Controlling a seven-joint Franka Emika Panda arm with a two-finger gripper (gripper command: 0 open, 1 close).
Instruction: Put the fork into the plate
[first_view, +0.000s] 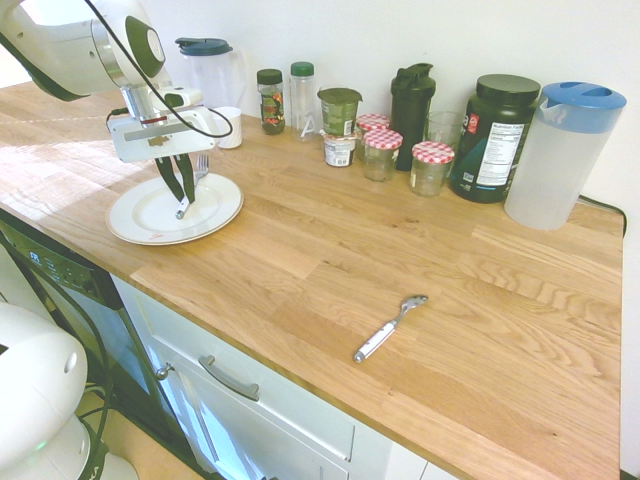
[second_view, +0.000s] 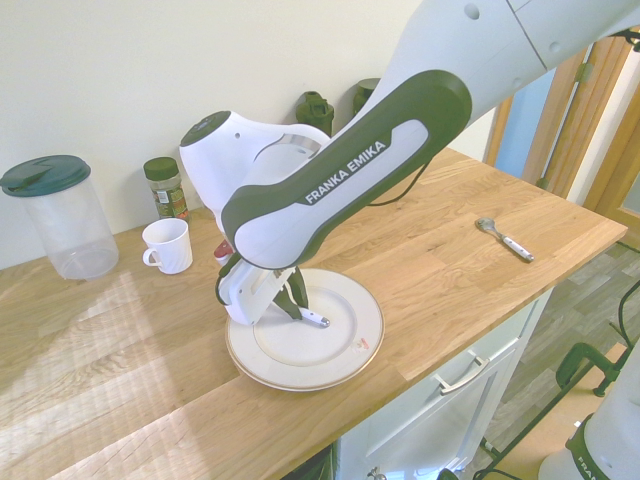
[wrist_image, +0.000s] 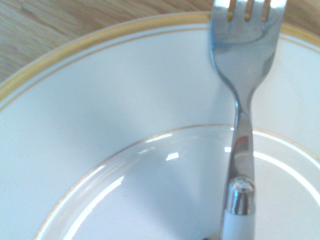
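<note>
Gripper (first_view: 183, 196): hanging right over the plate, fingers pinched on the fork's white handle, so it's got hold of it.
Fork (first_view: 190, 190): held nearly flat, tines toward the back rim, the handle's end down at the plate's inner well. In the wrist view the fork (wrist_image: 243, 100) lies across the gold-lined rim, tines poking past the edge.
Plate (first_view: 225, 205): cream, gold-trimmed, near the counter's front edge at the left end.
Progress: I'd say nearly done. Fork is over the plate, it just needs letting go and the arm lifting off.
White mug (first_view: 230, 127): just behind the plate, fine as long as the arm goes straight up.
Back row: clear jug with dark lid (first_view: 207, 66), spice bottles, gingham-lid jars (first_view: 432, 165), black protein tub (first_view: 497, 137), blue-lidded pitcher (first_view: 560, 152). Several close together.
Spoon (first_view: 388, 328): white-handled, way off right on the counter, not in the way.
</note>
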